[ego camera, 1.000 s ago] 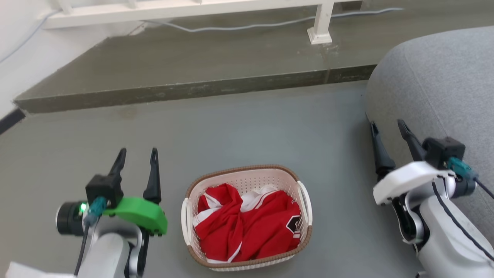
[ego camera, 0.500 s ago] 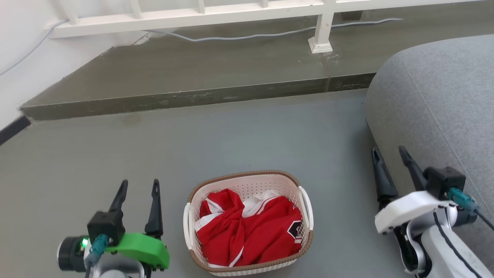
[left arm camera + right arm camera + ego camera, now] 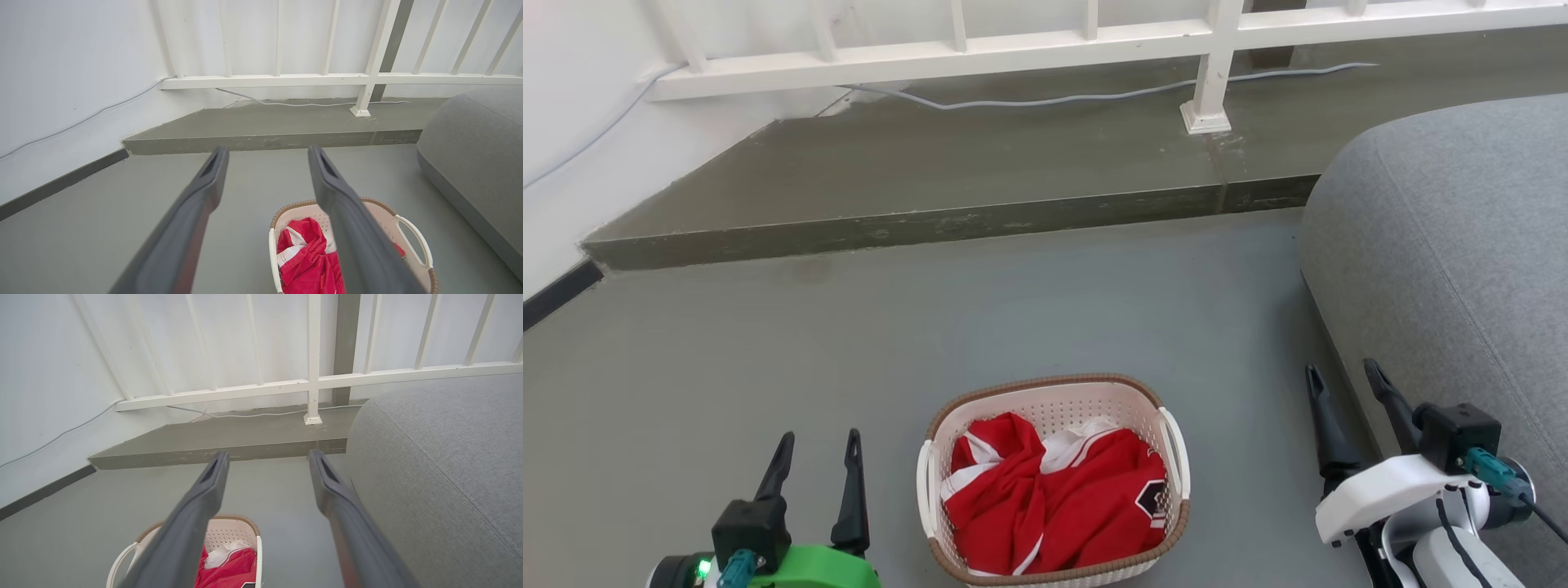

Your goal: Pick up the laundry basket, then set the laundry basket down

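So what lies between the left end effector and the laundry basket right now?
In the head view, only a bare stretch of grey floor separates the open left end effector from the laundry basket; they do not touch.

Head camera tilts up; the scene shifts down the view. Relative to the basket [image 3: 1045, 380], left gripper [image 3: 819, 435] and right gripper [image 3: 1340, 367] draw back toward the bottom edge.
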